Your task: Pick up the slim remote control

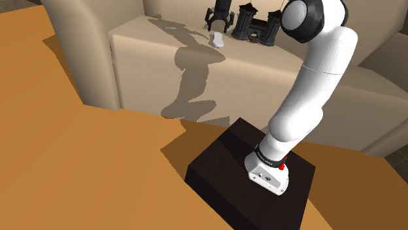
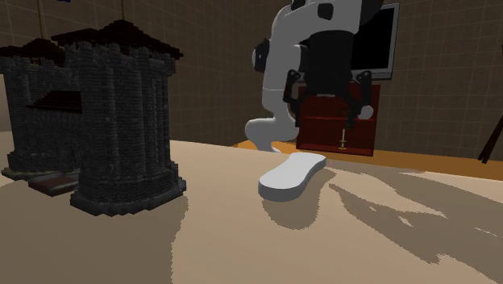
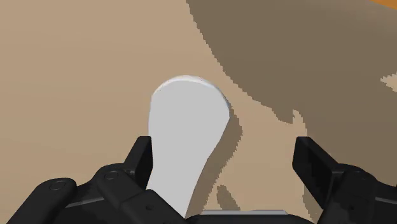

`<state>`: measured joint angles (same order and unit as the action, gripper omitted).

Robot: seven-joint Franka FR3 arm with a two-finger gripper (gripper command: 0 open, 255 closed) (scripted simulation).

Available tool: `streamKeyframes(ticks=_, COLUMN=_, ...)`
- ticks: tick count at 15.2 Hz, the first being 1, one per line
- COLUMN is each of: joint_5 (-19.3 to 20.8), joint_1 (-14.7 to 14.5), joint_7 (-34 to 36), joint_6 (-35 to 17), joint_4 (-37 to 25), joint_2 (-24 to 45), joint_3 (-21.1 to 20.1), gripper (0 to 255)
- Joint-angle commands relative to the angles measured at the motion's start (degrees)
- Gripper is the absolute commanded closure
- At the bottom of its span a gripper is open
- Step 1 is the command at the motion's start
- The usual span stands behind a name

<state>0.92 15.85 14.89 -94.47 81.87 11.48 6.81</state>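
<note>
A pale beige cushioned seat top (image 1: 261, 72) of a matching sofa stands on an orange-brown wooden floor (image 1: 65, 163). In the second exterior view a light-grey-framed flat screen (image 2: 375, 44) and a red-brown cabinet (image 2: 334, 121) stand by a brown gridded wall. The slim white rounded remote control (image 3: 184, 140) lies flat on the seat beside a dark grey stone toy castle (image 2: 113, 121), under the black gripper (image 3: 226, 153), whose fingers are spread wide, the remote close by one finger. The dark band at the arm's base (image 1: 271, 159) bears lettering too small to read.

Pincer (image 3: 224, 146) spread wide — white remote (image 3: 184, 127) between.
</note>
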Motion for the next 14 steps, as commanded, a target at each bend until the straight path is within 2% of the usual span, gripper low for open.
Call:
streamKeyframes(ticks=1, joint_5=-1.4, joint_1=1.5, joint_7=0.9, joint_6=1.5, joint_4=-6.1, joint_2=4.9, joint_3=1.0, gripper=0)
streamKeyframes(ticks=6, joint_5=-4.9, joint_1=5.8, joint_7=3.7, joint_6=6.6, joint_4=-22.2, joint_2=16.7, joint_3=2.8, gripper=0)
streamKeyframes(ticks=14, joint_5=-4.5, joint_1=5.2, joint_7=3.7, joint_6=-0.6, joint_4=-12.9, joint_2=14.6, joint_3=2.8, gripper=0)
